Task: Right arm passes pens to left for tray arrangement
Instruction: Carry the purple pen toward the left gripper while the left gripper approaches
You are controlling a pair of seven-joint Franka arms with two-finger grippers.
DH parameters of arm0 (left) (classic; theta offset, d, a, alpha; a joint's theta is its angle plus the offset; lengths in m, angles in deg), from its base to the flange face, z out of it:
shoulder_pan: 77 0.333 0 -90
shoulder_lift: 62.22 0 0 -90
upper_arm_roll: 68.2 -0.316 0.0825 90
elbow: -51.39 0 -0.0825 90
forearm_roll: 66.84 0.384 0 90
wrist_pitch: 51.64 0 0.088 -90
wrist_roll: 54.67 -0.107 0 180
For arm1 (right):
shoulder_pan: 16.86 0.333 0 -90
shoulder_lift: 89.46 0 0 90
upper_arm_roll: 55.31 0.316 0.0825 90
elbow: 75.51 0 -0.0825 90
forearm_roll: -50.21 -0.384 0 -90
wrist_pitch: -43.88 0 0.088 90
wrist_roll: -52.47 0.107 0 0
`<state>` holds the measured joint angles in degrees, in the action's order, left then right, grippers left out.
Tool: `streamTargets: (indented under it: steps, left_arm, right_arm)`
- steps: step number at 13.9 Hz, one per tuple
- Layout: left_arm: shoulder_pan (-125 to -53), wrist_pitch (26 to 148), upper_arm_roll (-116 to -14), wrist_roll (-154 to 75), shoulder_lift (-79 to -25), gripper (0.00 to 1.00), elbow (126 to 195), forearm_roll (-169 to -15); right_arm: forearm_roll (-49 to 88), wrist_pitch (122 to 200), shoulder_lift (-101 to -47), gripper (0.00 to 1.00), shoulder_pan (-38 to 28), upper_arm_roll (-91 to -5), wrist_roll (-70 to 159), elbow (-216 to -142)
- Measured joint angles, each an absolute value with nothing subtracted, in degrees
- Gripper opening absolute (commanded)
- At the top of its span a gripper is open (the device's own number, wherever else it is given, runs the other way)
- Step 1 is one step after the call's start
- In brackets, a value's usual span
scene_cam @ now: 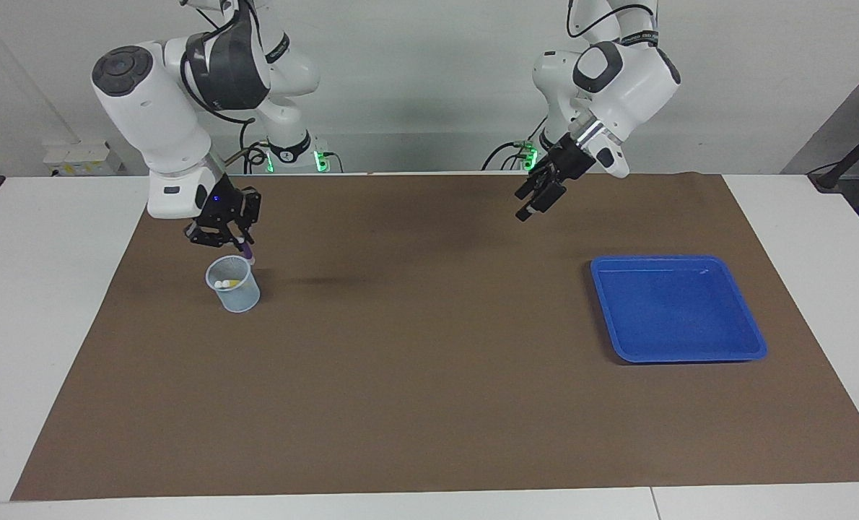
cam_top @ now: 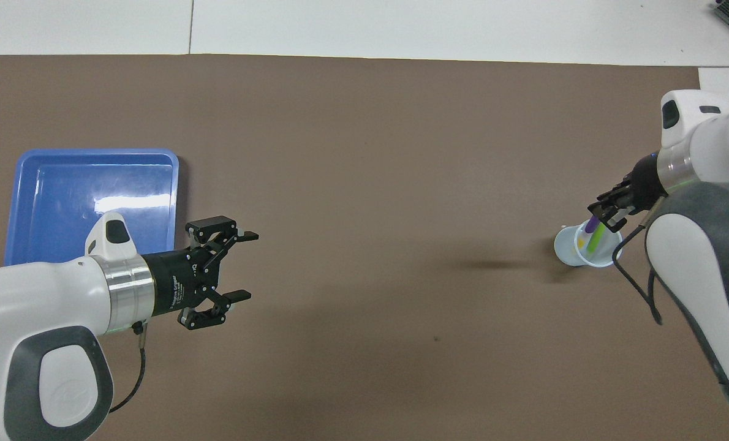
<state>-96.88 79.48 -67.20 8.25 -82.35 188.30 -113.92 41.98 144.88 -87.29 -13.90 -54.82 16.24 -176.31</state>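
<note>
My right gripper [scene_cam: 236,240] hangs just above the pale cup [scene_cam: 233,289] and is shut on the purple pen [scene_cam: 245,251], whose lower end is level with the cup's rim. From overhead, the purple pen [cam_top: 592,224] slants under the right gripper [cam_top: 604,217], and a green pen [cam_top: 596,238] and a yellow pen [cam_top: 582,243] stand in the cup [cam_top: 568,252]. My left gripper [scene_cam: 533,200] is open and holds nothing. It is in the air over the brown mat, beside the blue tray [scene_cam: 678,307]. In the overhead view the left gripper [cam_top: 245,265] points toward the table's middle, next to the tray [cam_top: 64,184].
A brown mat [scene_cam: 429,375] covers most of the white table. The tray holds nothing. The black cable of the right arm [cam_top: 637,288] loops down beside the cup.
</note>
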Motion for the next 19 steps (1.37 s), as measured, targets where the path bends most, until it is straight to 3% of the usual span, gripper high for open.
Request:
streamTargets:
  steps: [6, 13, 19]
  left_arm:
    - [-96.9, 78.9, -67.3, 8.3, -82.7, 1.00, 187.8, -117.6]
    - [-98.6, 79.3, -66.5, 16.5, -82.7, 1.00, 187.1, -119.7]
    - [-99.3, 89.1, -59.4, 30.2, -82.4, 1.00, 187.1, -120.1]
  right_arm:
    - [24.7, 146.0, -87.5, 0.00, -8.5, -54.3, 47.7, -178.3]
    - [11.5, 156.0, -89.1, 0.00, -1.3, -54.2, 75.2, -183.2]
    - [3.0, 175.5, -90.2, 0.00, 5.7, -54.2, 90.5, -188.5]
